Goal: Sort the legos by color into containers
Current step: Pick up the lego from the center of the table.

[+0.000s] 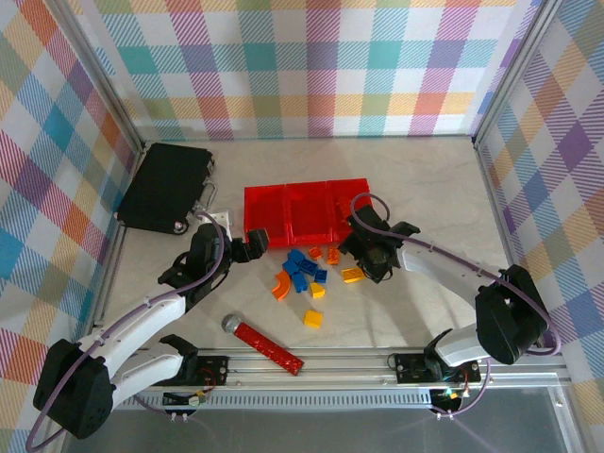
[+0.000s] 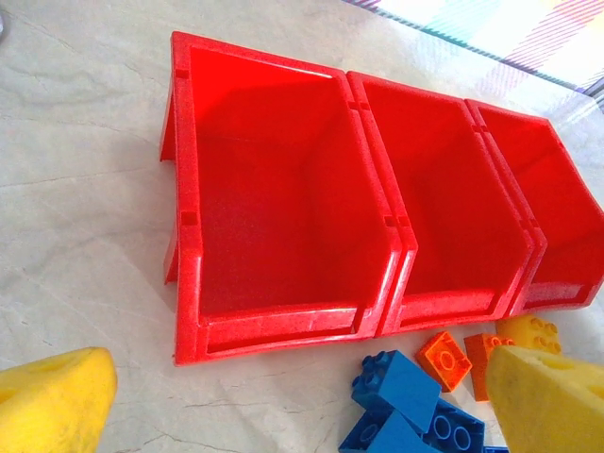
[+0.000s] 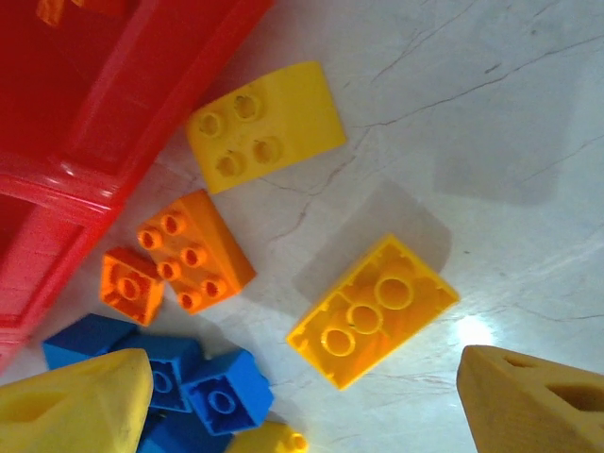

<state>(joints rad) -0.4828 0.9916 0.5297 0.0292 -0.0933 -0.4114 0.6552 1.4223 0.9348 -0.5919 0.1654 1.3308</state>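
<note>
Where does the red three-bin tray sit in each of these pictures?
Top external: tray mid-table, just beyond the blue bricks.
Left wrist: tray spans the centre, left to right.
Right wrist: tray in the upper-left corner.
Shared landmark: blue bricks at its front edge.

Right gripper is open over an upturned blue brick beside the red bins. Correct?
Wrong colour: the upturned brick under the open right gripper is yellow, not blue, per the right wrist view. It does lie beside the red bins.
</note>
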